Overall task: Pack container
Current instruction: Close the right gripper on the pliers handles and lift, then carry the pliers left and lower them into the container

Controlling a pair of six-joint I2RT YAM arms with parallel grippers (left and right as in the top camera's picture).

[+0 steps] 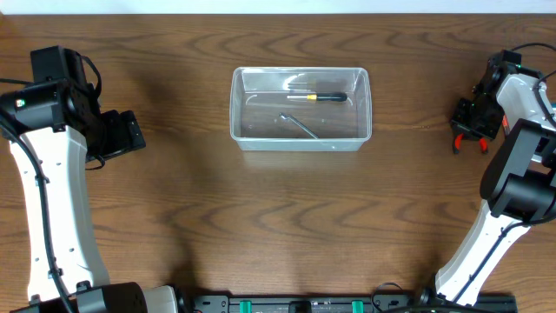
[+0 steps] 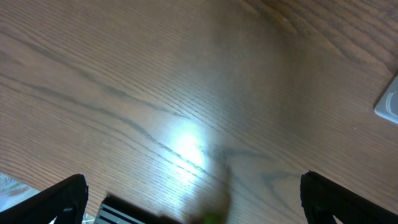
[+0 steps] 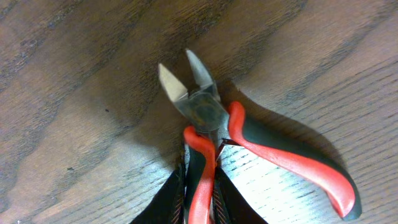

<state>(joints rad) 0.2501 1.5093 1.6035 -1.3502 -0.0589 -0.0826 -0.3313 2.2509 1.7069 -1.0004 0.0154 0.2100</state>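
The container, a clear plastic bin, stands at the table's middle back. Inside lie a yellow-and-black screwdriver and a bent metal key. At the far right my right gripper is down on red-and-black pliers. In the right wrist view the gripper is shut on one handle of the pliers; the other handle splays to the right and the cutting tips point away. My left gripper hovers at the far left, wide open over bare wood, with a corner of the container showing.
A black rail runs along the table's front edge between the two arm bases. The wooden table ends just behind the container at the back edge.
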